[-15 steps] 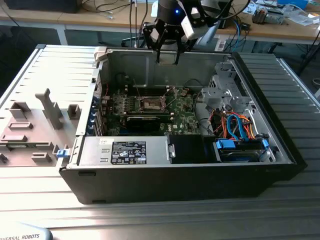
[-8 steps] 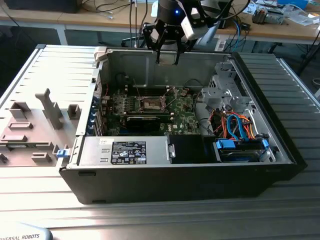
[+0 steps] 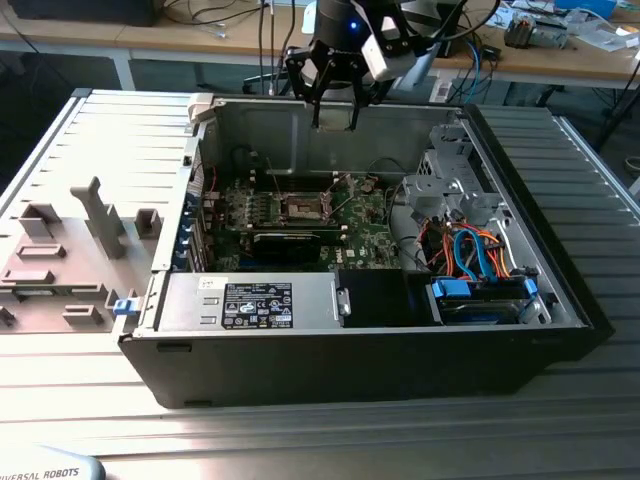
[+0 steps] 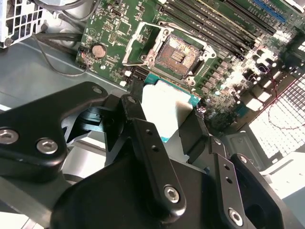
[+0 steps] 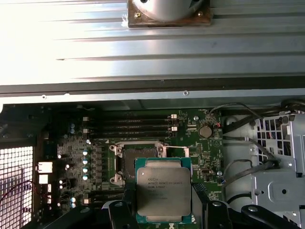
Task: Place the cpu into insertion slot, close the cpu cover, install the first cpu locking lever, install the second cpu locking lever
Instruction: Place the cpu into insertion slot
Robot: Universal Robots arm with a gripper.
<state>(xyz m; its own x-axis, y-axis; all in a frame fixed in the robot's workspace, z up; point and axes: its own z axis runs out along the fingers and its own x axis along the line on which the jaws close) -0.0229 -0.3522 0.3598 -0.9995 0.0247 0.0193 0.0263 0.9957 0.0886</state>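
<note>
Now holding the chip (image 5: 163,193) flat by opposite edges in the part-open gripper (image 3: 335,112), high over the open case (image 3: 350,370), with the bare socket (image 3: 300,207) well below at roughly seven o'clock from it in the exterior view and roughly square to the chip's edges.

In the second wrist view the jaws cover part of the cpu (image 4: 167,102) and glare bleaches its top; the exterior view's top edge crops the arm (image 3: 352,25)

The cpu (image 5: 163,193) is silvery-grey with a teal rim, the motherboard (image 5: 198,150) green, the claw (image 4: 166,114) black.
</note>
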